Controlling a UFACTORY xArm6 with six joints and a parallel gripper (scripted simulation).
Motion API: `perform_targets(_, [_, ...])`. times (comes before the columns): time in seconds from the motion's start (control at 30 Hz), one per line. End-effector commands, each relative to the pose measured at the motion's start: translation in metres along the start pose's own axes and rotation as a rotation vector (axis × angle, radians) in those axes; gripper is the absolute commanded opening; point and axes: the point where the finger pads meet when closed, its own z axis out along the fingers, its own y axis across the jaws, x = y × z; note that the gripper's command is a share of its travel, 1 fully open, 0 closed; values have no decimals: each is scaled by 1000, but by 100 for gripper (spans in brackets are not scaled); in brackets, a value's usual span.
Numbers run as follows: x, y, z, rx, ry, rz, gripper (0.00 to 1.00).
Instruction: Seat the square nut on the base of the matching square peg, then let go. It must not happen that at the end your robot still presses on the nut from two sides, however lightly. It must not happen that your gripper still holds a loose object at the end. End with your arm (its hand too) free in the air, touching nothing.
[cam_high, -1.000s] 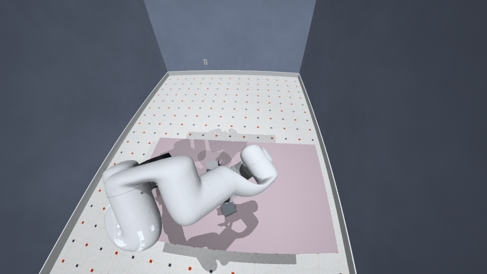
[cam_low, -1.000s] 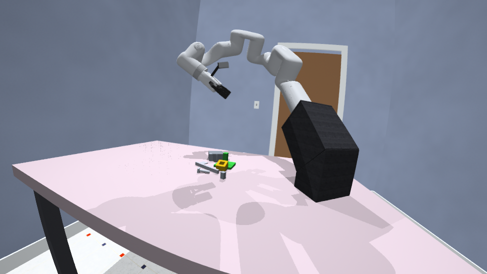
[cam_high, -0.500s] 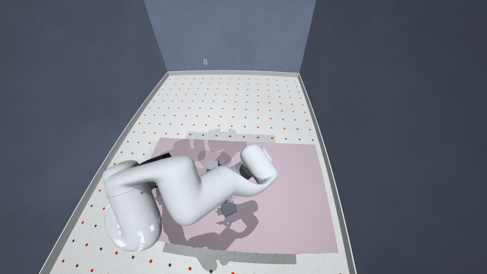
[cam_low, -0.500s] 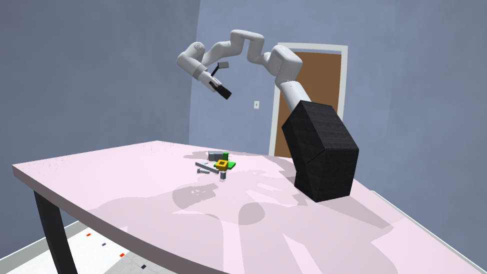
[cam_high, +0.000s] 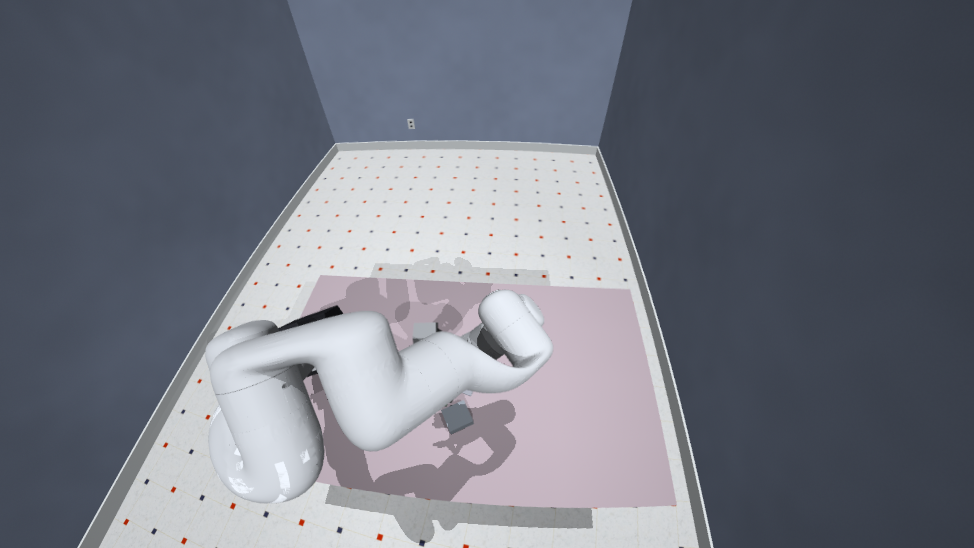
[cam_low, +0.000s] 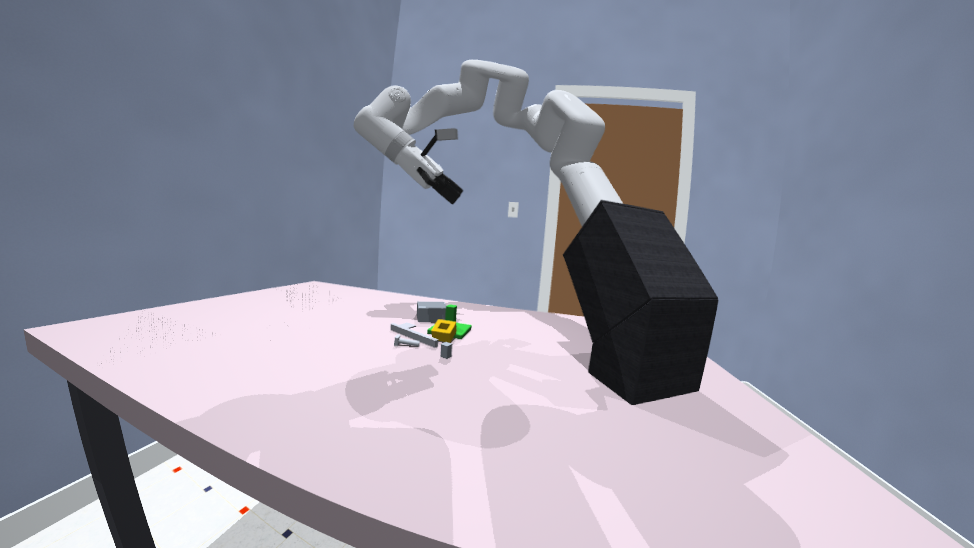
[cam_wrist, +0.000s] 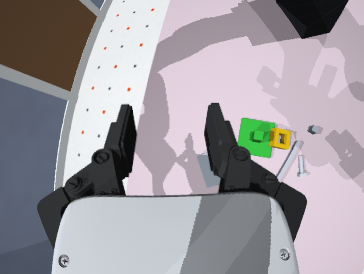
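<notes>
Gripper (cam_low: 454, 193) (cam_wrist: 170, 118) first, landmark green base (cam_low: 464, 330) (cam_wrist: 249, 143). Top view: your arm (cam_high: 381, 381) hides base and nut; finger state can't be told there. Exterior view: your gripper hangs well above base, tilted; yellow square nut (cam_low: 443, 331) sits beside green peg (cam_low: 450, 312), not threaded on it. Wrist view: your fingers stand apart, nothing between; nut lies at base's edge, peg (cam_wrist: 258, 136) bare. Judging progress: approach only; you have grasp, lift, alignment, seating and release left.
</notes>
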Motion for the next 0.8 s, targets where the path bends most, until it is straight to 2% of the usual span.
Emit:
perform_targets(0.0, [-6,1,2,2,-21,45,60])
perform_targets(0.4, [-45,13,18,5,-155,335,60])
perform_targets(0.47, [-45,13,18,5,-155,335,60])
perform_targets(0.77, [-85,28,34,-43,-315,631,60])
